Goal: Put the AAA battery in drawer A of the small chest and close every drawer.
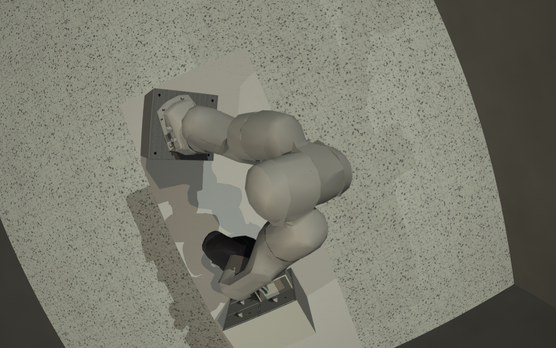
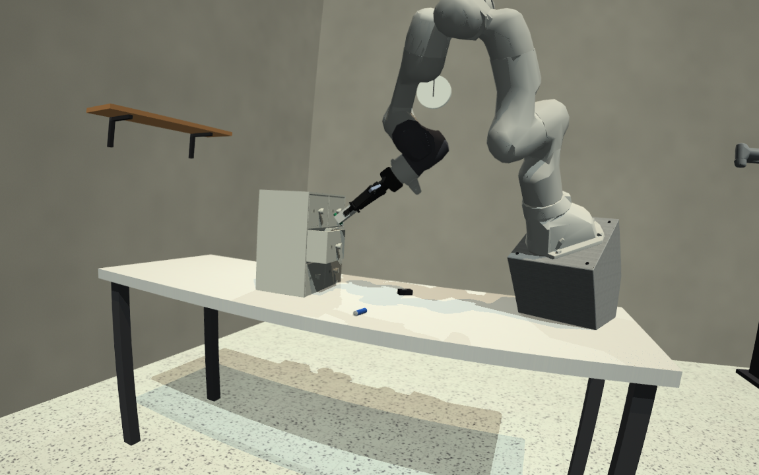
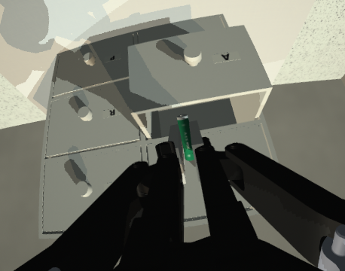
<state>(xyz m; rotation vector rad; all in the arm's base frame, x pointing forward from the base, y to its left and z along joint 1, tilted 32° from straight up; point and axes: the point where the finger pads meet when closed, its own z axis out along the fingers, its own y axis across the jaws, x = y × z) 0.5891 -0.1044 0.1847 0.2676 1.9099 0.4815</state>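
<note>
The small grey chest (image 2: pixel 288 242) stands on the white table. Its drawer marked A (image 3: pixel 199 68) is pulled out; its open tray shows in the overhead view (image 1: pixel 278 287). My gripper (image 3: pixel 186 136) is shut on a green AAA battery (image 3: pixel 184 138) and holds it over the open drawer, pointing into it. In the side view the gripper (image 2: pixel 340 217) is at the chest's front, level with the top row of drawers. The other drawers (image 3: pixel 87 116) look pushed in.
A small blue cylinder (image 2: pixel 360 311) lies on the table in front of the chest. A small black block (image 2: pixel 404 291) lies nearer the robot base (image 2: pixel 565 274). A wooden shelf (image 2: pixel 158 121) hangs on the wall.
</note>
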